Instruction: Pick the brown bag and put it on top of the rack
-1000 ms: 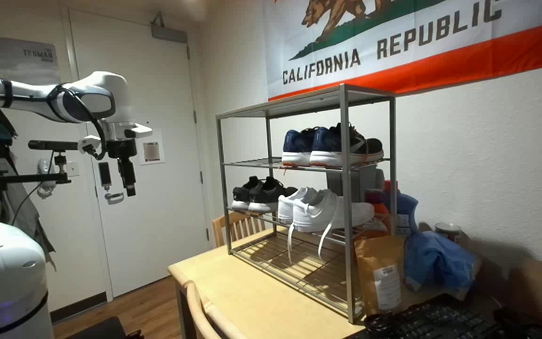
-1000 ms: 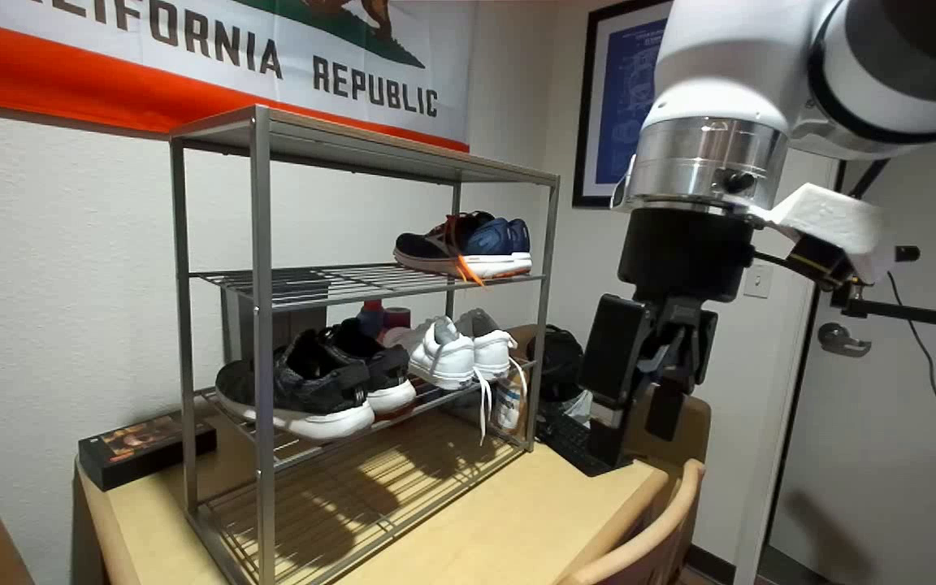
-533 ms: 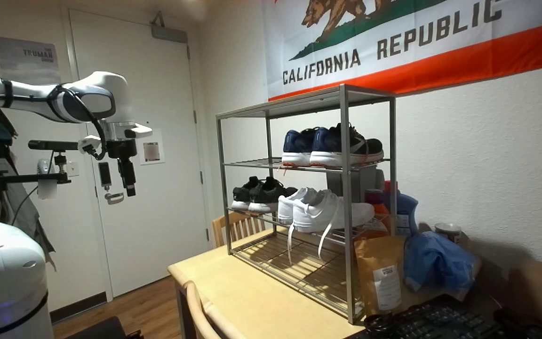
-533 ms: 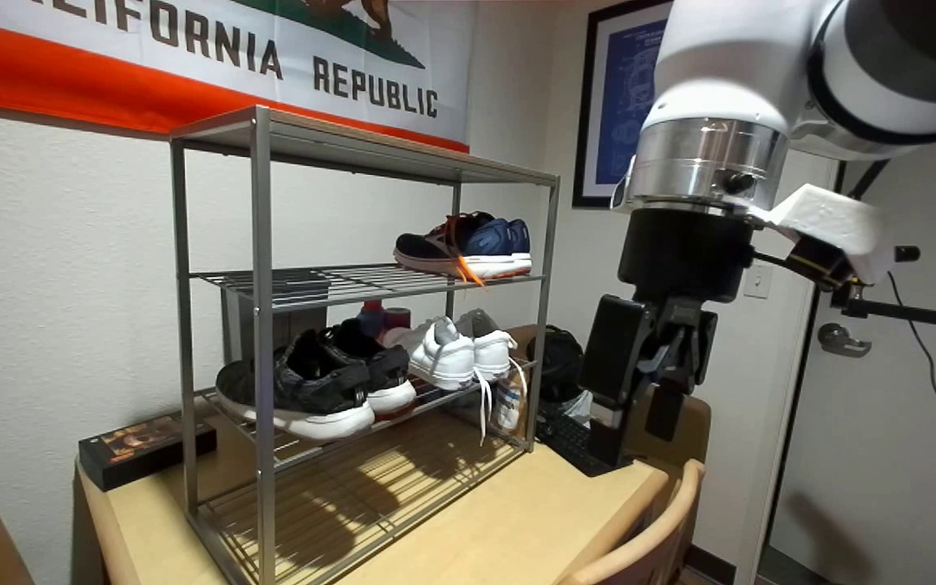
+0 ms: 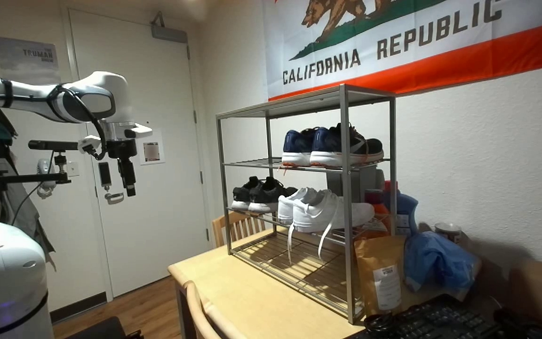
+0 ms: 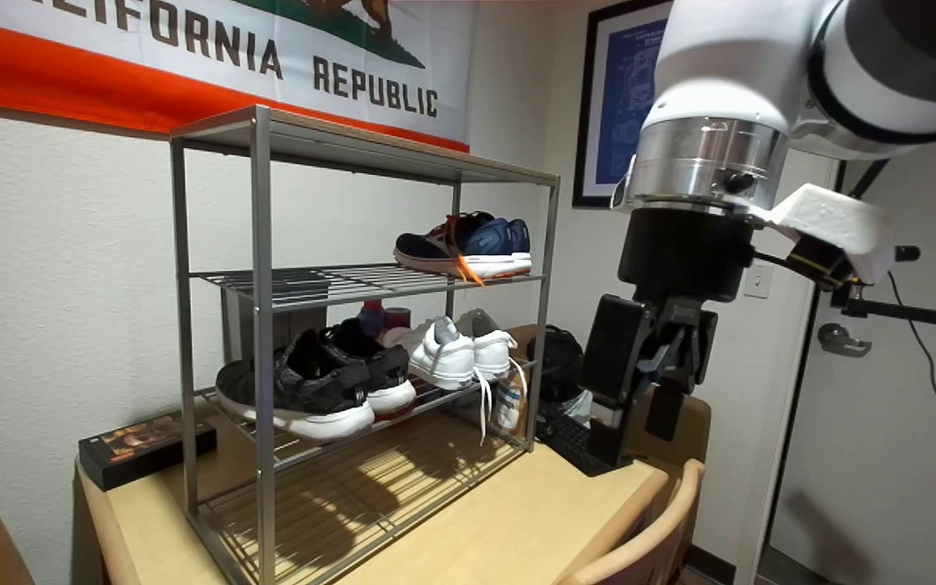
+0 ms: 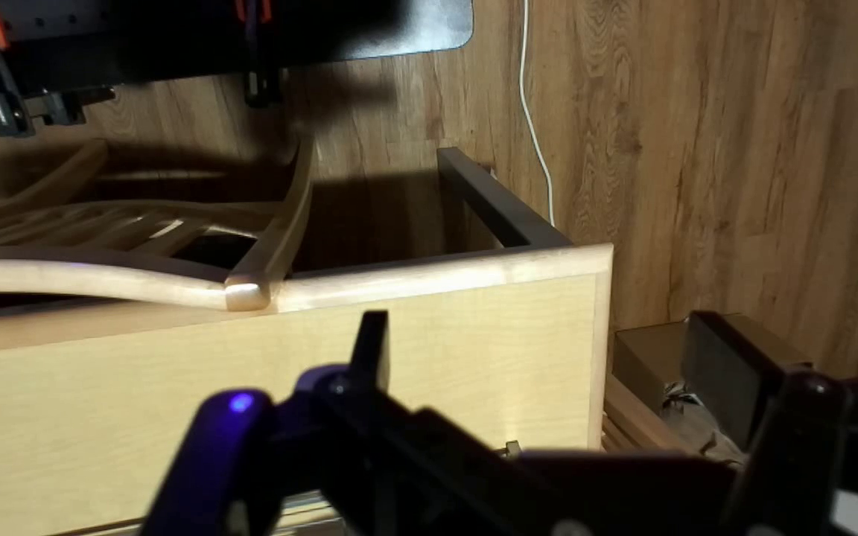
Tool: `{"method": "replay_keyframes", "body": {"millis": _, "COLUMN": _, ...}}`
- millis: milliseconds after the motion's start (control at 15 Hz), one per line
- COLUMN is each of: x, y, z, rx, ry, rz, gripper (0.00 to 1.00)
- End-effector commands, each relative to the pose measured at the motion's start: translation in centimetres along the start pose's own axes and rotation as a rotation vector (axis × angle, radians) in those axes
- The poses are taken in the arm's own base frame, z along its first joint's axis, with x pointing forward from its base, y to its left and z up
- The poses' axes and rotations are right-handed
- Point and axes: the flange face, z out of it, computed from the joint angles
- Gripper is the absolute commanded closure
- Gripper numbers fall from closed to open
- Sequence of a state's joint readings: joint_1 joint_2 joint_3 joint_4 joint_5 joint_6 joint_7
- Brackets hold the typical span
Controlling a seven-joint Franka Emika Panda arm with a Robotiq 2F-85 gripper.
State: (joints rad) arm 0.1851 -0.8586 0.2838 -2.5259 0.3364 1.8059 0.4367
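The Robotiq gripper [image 7: 539, 331] spreads wide and empty in the wrist view, the pale wooden table [image 7: 474, 342] below. In an exterior view the labelled brown paper bag [image 5: 378, 266] stands on that table just beside the shoe rack [image 5: 347, 193]; probably light and soft-sided, likely best pinched across its flat top edge. In an exterior view a California flag [image 6: 297, 49] hangs behind the rack.

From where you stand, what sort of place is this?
Probably someone's home, perhaps a dorm room: there are sneakers on a metal rack, a California flag and a poster.
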Motion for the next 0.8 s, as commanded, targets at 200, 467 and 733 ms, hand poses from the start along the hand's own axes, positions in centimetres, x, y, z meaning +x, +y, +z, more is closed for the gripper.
{"method": "replay_keyframes", "body": {"millis": 200, "x": 0.0, "y": 0.0, "z": -0.1, "rx": -0.001, "ry": -0.001, "rz": 0.0, "gripper": 0.0}}
{"method": "replay_keyframes", "body": {"millis": 467, "x": 0.0, "y": 0.0, "z": -0.1, "rx": -0.001, "ry": -0.001, "rz": 0.0, "gripper": 0.0}}
{"method": "replay_keyframes", "body": {"millis": 733, "x": 0.4, "y": 1.0, "z": -1.2, "rx": 0.061, "ry": 0.035, "rz": 0.143, "gripper": 0.0}}
